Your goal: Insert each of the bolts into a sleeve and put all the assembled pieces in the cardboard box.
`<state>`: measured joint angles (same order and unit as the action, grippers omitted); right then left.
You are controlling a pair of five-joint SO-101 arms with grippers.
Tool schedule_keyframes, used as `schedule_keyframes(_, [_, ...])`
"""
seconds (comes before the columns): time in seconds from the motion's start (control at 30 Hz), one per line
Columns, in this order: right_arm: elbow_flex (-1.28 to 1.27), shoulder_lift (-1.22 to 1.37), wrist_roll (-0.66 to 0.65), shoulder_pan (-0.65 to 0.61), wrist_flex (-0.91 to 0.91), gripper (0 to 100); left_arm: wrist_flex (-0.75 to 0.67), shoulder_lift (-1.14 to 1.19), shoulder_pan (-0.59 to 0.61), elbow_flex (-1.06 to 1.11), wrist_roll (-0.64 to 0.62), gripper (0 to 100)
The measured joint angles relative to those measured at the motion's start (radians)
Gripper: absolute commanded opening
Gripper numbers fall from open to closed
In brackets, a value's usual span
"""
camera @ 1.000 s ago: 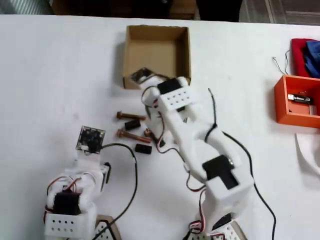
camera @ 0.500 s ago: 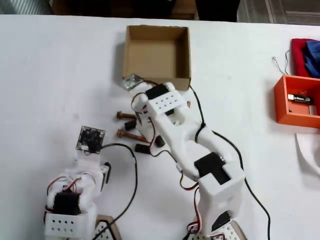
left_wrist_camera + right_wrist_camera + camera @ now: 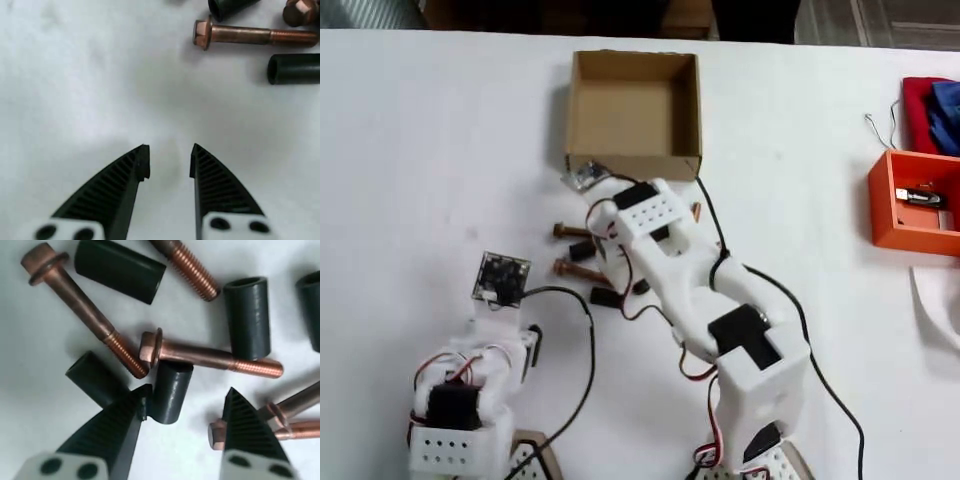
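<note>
The bolts [image 3: 80,310] are coppery metal with a dull sheen, smooth shanks and threaded ends. The sleeves [image 3: 120,271] are smooth, matt black plastic or rubber. The box [image 3: 630,165] is matt brown cardboard. The surface [image 3: 420,130] is white and matt. The left end effector [image 3: 169,147] and right end effector [image 3: 187,392] have ribbed black plastic fingers [image 3: 115,190].

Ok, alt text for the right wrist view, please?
The right gripper hangs open over copper bolts and black sleeves scattered on the white table. One short sleeve shows between its fingertips, beside a bolt's head.
</note>
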<state>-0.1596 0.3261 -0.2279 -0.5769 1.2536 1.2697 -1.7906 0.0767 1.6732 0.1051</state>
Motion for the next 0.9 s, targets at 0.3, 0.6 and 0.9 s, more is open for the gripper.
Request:
schedule_keyframes(0.3, [0.000,0.063,0.003,0.002,-0.029,15.4,0.000,0.000,0.000,0.000,0.000,16])
schedule_keyframes(0.6, [0.037,0.100,0.025,0.011,-0.034,13.0,0.000,0.000,0.000,0.000,0.000,16])
schedule_keyframes(0.9, [0.048,0.107,0.057,0.011,-0.034,6.8,0.000,0.000,0.000,0.000,0.000,16])
